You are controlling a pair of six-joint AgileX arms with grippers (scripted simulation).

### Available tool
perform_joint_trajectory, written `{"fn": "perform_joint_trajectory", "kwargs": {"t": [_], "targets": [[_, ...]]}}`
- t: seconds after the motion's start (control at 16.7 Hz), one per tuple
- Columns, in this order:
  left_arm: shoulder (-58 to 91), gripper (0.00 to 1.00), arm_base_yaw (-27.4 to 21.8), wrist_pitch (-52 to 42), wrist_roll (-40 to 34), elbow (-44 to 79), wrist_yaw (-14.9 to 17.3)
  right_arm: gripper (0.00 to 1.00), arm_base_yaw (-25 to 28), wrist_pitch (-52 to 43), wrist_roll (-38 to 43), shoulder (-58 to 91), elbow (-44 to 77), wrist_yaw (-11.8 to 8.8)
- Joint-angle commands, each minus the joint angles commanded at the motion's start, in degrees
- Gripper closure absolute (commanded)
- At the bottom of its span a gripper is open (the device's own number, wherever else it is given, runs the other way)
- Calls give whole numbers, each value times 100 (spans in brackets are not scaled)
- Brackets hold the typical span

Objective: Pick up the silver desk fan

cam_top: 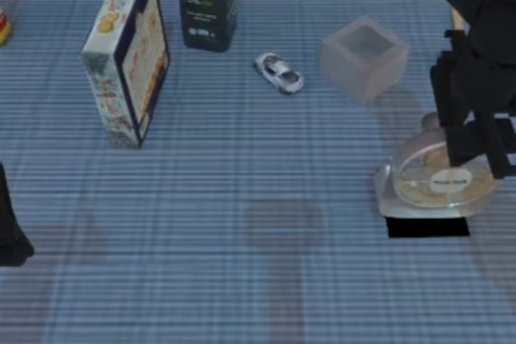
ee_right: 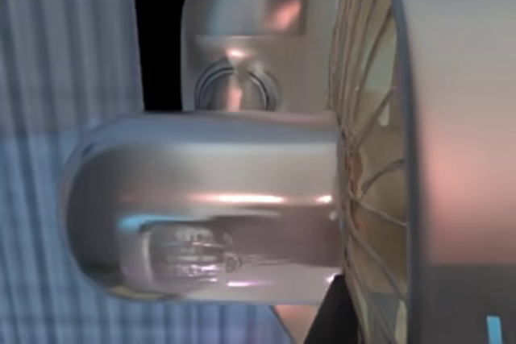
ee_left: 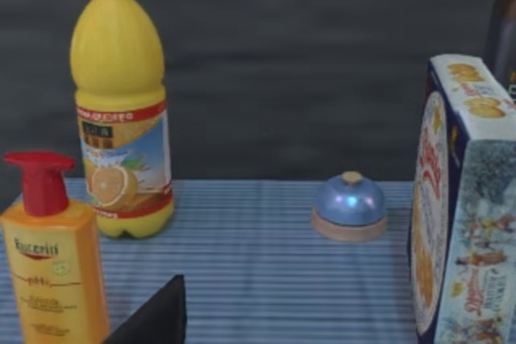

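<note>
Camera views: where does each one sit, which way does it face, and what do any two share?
Top view: above the table, looking down; the right gripper at the silver desk fan, the left arm at the left edge.
Left wrist view: low, facing the orange juice bottle, bell and cereal box.
Right wrist view: close against the fan.
Shared: the fan; the cereal box.

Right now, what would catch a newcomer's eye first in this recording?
The right end effector sits at the silver desk fan near the table's right edge, the fan's shiny rear housing filling the right wrist view. A tall cereal box stands at far left, beside a dark olive oil bottle.
</note>
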Motion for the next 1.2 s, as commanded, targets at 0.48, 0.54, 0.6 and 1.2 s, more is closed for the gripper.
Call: {"fn": "perform_joint_trajectory", "kwargs": {"t": [0.48, 0.54, 0.6, 1.2], "targets": [[0, 0, 0, 0, 0, 0, 0, 47, 0, 0, 0, 0, 0, 0], [0, 0, 0, 0, 0, 0, 0, 40, 0, 0, 0, 0, 0, 0], [0, 0, 0, 0, 0, 0, 0, 32, 0, 0, 0, 0, 0, 0], [0, 0, 0, 0, 0, 0, 0, 0, 0, 0, 0, 0, 0, 0]]}}
